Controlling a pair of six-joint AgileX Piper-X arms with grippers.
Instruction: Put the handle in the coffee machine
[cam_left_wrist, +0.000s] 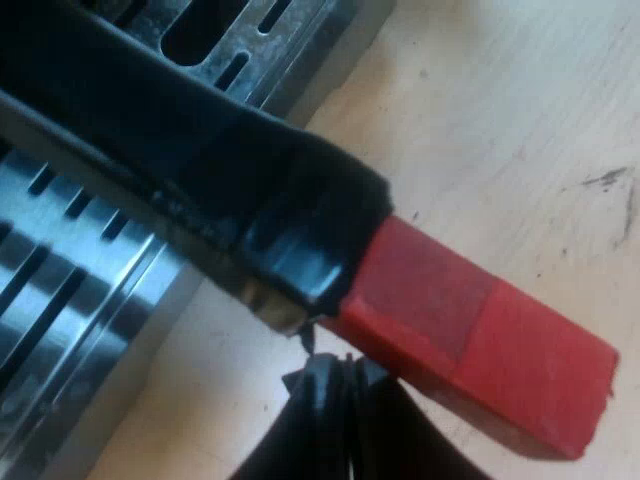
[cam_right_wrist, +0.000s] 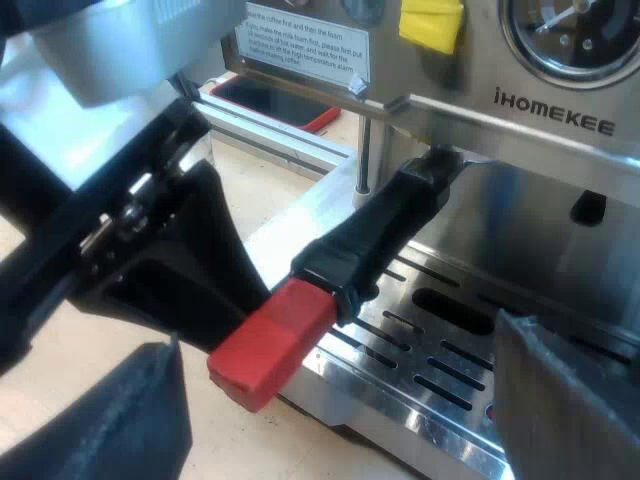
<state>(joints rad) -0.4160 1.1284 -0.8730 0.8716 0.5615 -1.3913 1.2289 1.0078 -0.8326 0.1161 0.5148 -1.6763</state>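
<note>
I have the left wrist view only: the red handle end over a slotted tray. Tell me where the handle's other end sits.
Observer: The handle runs up to the espresso machine. Its far end is tucked under the machine's front, above the drip tray. I cannot tell whether it is locked.
Operator: Report the right gripper.
Observer: The right gripper is open, its fingers wide apart and holding nothing, and it faces the red end.
Operator: Name something on the machine's front.
Observer: A pressure gauge, with a yellow tag near it.
</note>
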